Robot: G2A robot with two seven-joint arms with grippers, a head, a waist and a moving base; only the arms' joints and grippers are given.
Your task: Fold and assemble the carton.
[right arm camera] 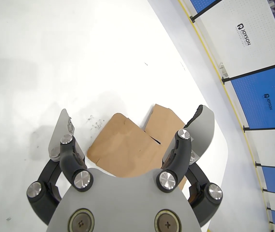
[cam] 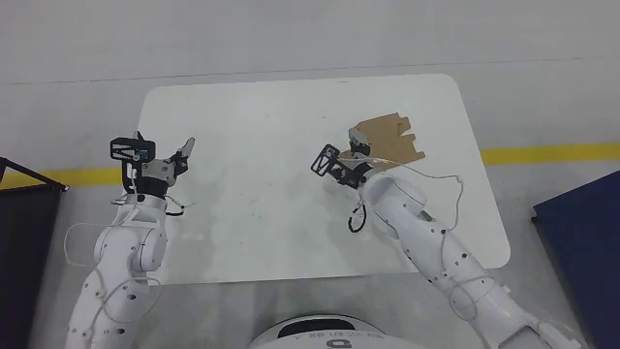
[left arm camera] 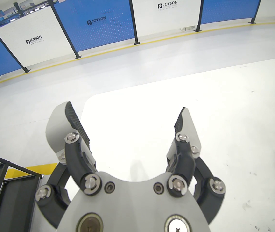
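Top view, right of centre: the carton (cam: 387, 139), seemingly unfolded, is laid flat on the table (cam: 262, 116), and the right gripper (cam: 339, 163) is set wide-spread over its lower-left edge, presumably for a first grasp, while the left gripper (cam: 155, 147) is held wide and empty at centre left.

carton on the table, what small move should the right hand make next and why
Probably lower the right hand onto the near edge of the carton and close on it. The carton lies flat and unfolded on the table, the right hand hangs open just above it holding nothing, and the left hand is open well off to the side.
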